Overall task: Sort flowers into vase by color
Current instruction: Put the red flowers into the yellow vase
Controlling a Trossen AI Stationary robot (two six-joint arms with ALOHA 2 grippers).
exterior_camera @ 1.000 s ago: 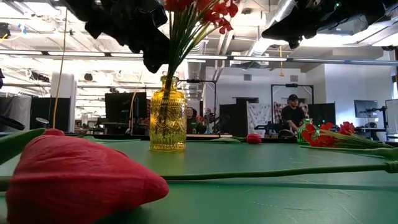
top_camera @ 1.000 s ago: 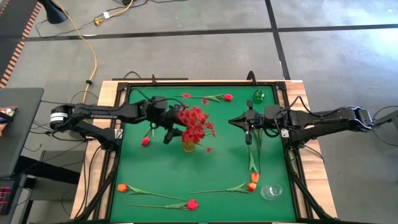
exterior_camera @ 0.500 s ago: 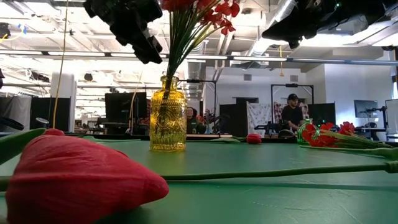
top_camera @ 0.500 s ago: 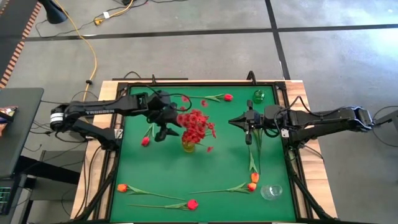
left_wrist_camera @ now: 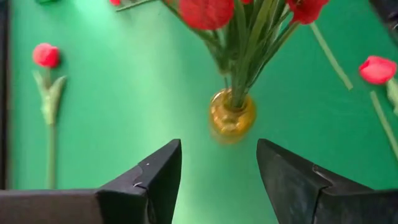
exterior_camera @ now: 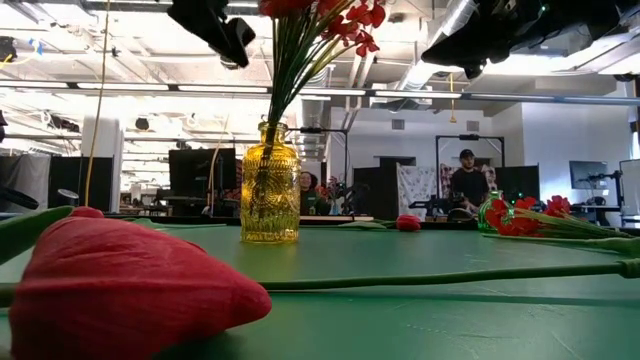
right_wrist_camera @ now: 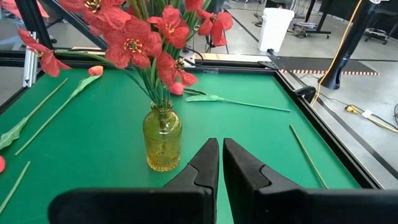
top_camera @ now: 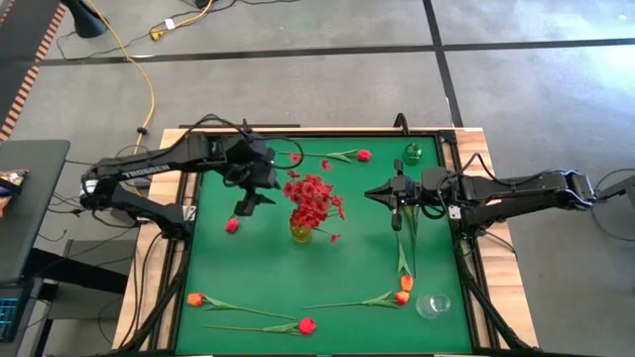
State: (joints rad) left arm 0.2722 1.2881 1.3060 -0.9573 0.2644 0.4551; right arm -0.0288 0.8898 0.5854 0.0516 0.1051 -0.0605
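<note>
A yellow glass vase [top_camera: 301, 234] [exterior_camera: 269, 185] [left_wrist_camera: 231, 118] [right_wrist_camera: 162, 140] stands mid-table with its base on the green mat. It holds a bunch of bushy red sprigs [top_camera: 314, 200] [right_wrist_camera: 140, 37]. My left gripper [top_camera: 246, 203] [left_wrist_camera: 217, 163] [exterior_camera: 215, 22] is open, raised above the mat to the vase's left, and touches nothing. My right gripper [top_camera: 369, 192] [right_wrist_camera: 220, 148] [exterior_camera: 470, 45] is shut and empty. It hovers right of the vase, pointing at it. Loose tulips lie flat on the mat: a red one [top_camera: 232, 224] [left_wrist_camera: 46, 56], a red-pink one [top_camera: 363, 155], orange ones [top_camera: 195, 298] [top_camera: 404, 291].
A small green vase [top_camera: 413, 153] stands at the far right corner and a clear glass vase [top_camera: 434, 304] at the near right. Another red tulip [top_camera: 308, 324] [exterior_camera: 120, 290] lies near the table's near edge. A long stem [top_camera: 402, 248] lies below my right arm. A raised frame [top_camera: 466, 248] rims the table.
My left gripper has drawn back from the vase and its blossoms toward the table's left edge and has risen. The red sprigs have stayed standing in the yellow vase. My right arm has kept still.
</note>
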